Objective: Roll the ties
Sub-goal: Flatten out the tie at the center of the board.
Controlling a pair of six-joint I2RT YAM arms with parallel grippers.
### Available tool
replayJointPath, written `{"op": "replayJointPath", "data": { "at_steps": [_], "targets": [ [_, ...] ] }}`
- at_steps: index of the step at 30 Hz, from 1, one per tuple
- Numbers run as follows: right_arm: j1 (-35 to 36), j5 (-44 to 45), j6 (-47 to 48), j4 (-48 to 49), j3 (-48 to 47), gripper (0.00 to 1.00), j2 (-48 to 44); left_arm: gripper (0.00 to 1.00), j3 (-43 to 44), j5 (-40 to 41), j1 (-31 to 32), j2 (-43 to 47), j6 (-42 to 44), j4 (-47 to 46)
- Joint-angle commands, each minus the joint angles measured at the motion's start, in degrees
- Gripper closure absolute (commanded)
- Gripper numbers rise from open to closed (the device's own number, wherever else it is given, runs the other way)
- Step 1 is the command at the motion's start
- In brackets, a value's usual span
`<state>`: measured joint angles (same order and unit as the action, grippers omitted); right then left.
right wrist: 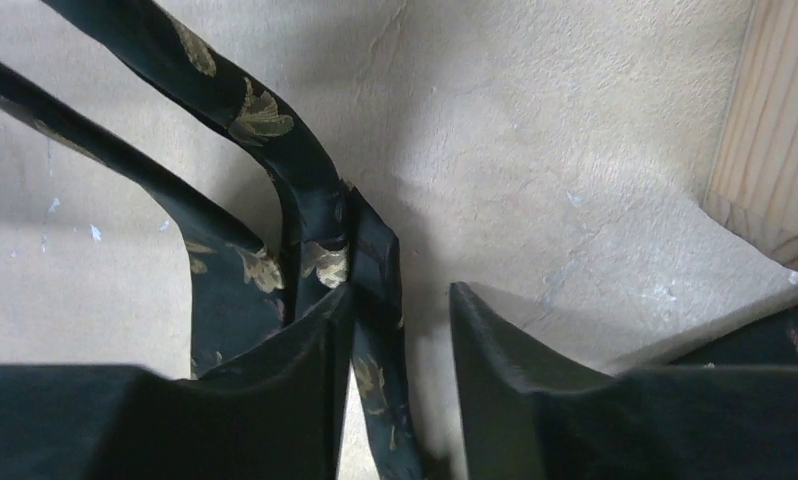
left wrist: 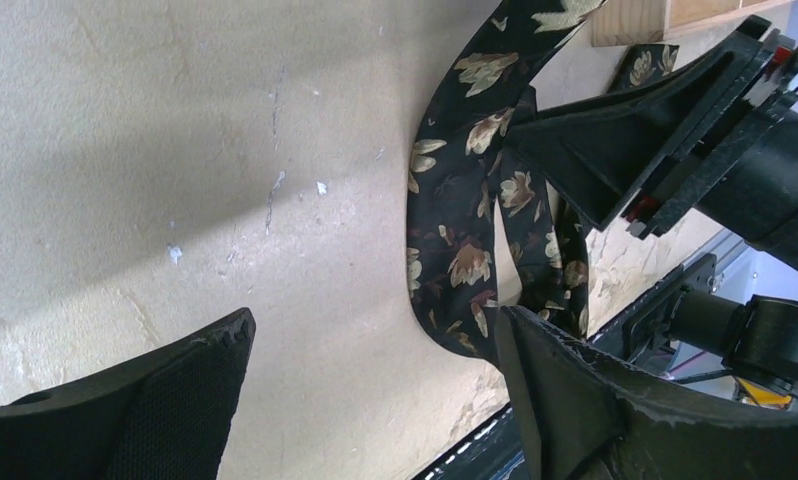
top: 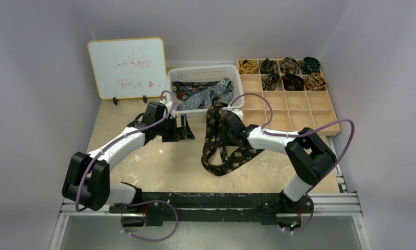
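On your left, the left gripper (top: 186,128) hangs over the bare beige tabletop (top: 159,161), its black fingers spread wide with nothing between them. At centre, the long dark necktie with gold leaf motifs (top: 224,156) lies looped on the table. Your right gripper (right wrist: 400,295) straddles one narrow strand of it. Its fingers (right wrist: 275,400) stand partly apart, one touching the fabric, the other clear. Farther right, small rolled ties (top: 292,70) sit in the back compartments of the wooden divided tray (top: 300,112).

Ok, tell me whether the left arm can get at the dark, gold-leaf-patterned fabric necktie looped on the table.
Probably yes. The left gripper stands open beside the dark necktie, with only bare beige table between them. The right gripper sits over its upper part, so the lower loop looks freer.
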<state>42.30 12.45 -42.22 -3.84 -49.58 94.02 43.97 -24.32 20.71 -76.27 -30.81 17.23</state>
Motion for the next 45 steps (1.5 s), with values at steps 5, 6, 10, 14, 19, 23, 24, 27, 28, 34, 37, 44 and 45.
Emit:
{"op": "replayJointPath", "data": {
  "at_steps": [5, 6, 10, 14, 19, 23, 24, 27, 28, 34, 37, 44, 45],
  "targets": [
    [-0.16, 4.4, -1.7, -2.35, 2.45, 0.87, -2.4, 0.14, 5.29, -1.19, 2.63, -4.11, 3.62, -2.12],
    [-0.16, 5.51, -2.8, -2.78, 3.06, 0.88, -4.45, 0.14, 6.04, -0.45, 3.4, -4.79, 3.77, -2.12],
    [-0.71, 11.53, -9.38, -5.38, 7.87, 1.0, -12.02, 0.14, 9.98, 3.01, 6.55, -7.74, 3.65, -1.92],
    [-1.88, 12.63, -15.38, -5.47, 13.26, 1.0, -18.15, 0.14, 15.31, 7.96, 10.93, -10.79, 3.52, -2.46],
    [-2.84, 12.62, -20.22, -6.11, 17.68, 1.0, -23.34, 0.13, 23.69, 15.7, 15.13, -16.69, 4.61, 0.08],
    [-2.88, 13.19, -21.1, -6.12, 18.71, 1.0, -26.65, 0.12, 31.99, 23.19, 18.8, -22.82, 6.25, 4.44],
    [-2.86, 13.59, -21.07, -6.46, 18.58, 1.0, -26.95, 0.12, 34.31, 25.38, 19.78, -24.52, 6.65, 5.99],
    [-2.91, 13.99, -21.07, -7.7, 17.87, 1.0, -27.62, 0.12, 39.97, 31.92, 22.17, -29.12, 6.49, 10.76],
    [-2.92, 14.01, -21.07, -7.68, 17.8, 1.0, -27.92, 0.12, 41.64, 33.73, 22.71, -30.74, 5.83, 12.99],
    [-2.88, 13.51, -20.55, -7.94, 17.52, 1.0, -30.01, 0.12, 48.48, 46.93, 25.83, -36.33, 5.06, 20.15],
    [-2.91, 13.2, -20.41, -7.85, 17.36, 1.0, -30.29, 0.15, 52.12, 51.76, 27.58, -39.16, 4.71, 23.03],
    [-2.84, 13.33, -20.23, -8.41, 17.49, 1.0, -30.7, 0.19, 58.03, 55.26, 28.98, -44.09, 3.85, 25.44],
    [-2.89, 13.38, -20.28, -8.42, 17.62, 1.0, -31.03, 0.19, 58.33, 55.73, 29.03, -44.4, 3.89, 25.22]
  ]
}}
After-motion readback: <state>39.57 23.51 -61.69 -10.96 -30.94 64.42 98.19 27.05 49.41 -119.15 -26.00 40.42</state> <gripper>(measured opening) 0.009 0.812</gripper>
